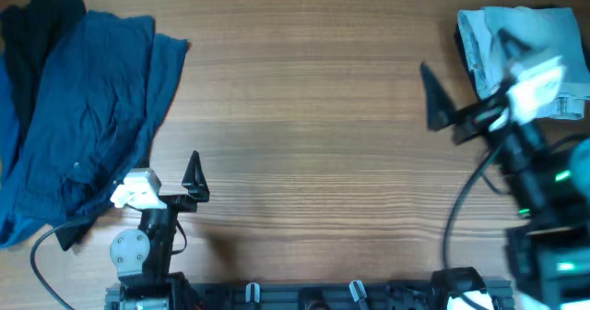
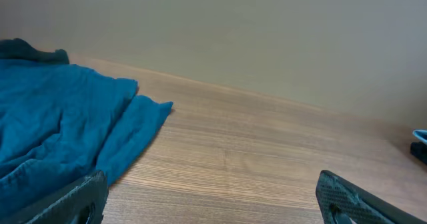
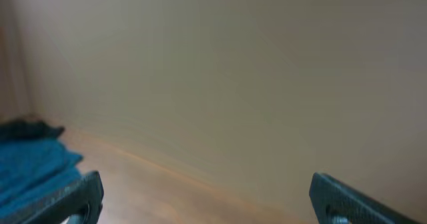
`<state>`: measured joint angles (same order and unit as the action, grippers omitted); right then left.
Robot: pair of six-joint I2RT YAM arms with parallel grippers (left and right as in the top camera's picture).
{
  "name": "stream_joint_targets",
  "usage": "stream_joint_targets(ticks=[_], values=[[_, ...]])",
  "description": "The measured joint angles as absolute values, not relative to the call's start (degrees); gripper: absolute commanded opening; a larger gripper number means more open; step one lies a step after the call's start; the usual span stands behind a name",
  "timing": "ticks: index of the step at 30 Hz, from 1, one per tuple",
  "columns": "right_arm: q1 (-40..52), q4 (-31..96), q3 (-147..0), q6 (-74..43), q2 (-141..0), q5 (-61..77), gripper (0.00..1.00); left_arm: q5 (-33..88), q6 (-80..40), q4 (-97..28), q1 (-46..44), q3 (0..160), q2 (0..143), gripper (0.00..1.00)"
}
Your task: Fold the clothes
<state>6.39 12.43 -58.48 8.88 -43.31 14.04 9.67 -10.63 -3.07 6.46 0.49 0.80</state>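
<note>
Black fingers of the left gripper [image 1: 195,181] stand wide apart with nothing between them. Just to its left and reaching ahead lies the dark navy garment [image 1: 92,125], soft crumpled cloth in loose folds, its long axis running away from the robot. A black garment [image 1: 37,24] lies at its far end. This arm is much the nearer. The right gripper [image 1: 447,114], likewise spread and empty, hangs beside the pale denim shorts [image 1: 525,33], a compact, apparently folded bundle to its right.

Pale denim shorts [image 1: 530,24]: folded into a compact stack, far right corner of counter [image 1: 304,89]. Navy garment [image 1: 92,116]: rumpled, unfolded, far left. Black garment [image 1: 41,24] bunched against its far end.
</note>
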Motion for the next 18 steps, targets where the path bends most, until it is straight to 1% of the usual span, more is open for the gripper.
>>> stream_joint_targets(ticks=[2, 4, 7, 10, 13, 18], values=[[5.8, 5.4, -44.7, 8.9, -37.3, 13.4, 1.0, 9.7, -10.6, -3.0, 6.5, 0.5, 0.8, 1.0], [4.8, 3.0, -32.6, 8.9, -29.2, 13.0, 1.0, 9.7, -10.6, -3.1, 6.5, 0.5, 0.8, 1.0], [4.7, 1.0, -21.0, 8.9, -19.2, 12.6, 1.0, 9.7, -10.6, -3.1, 6.5, 0.5, 0.8, 1.0], [4.7, -3.1, -11.8, 8.9, -13.6, 12.4, 1.0, 9.7, -10.6, -3.1, 6.5, 0.5, 0.8, 1.0], [3.9, -7.2, -4.6, 8.9, -11.0, 12.4, 1.0, 9.7, -10.6, -3.1, 6.5, 0.5, 0.8, 1.0], [3.5, -6.8, -1.4, 8.9, -6.7, 12.4, 1.0, 9.7, -10.7, -3.1, 6.5, 0.5, 0.8, 1.0]])
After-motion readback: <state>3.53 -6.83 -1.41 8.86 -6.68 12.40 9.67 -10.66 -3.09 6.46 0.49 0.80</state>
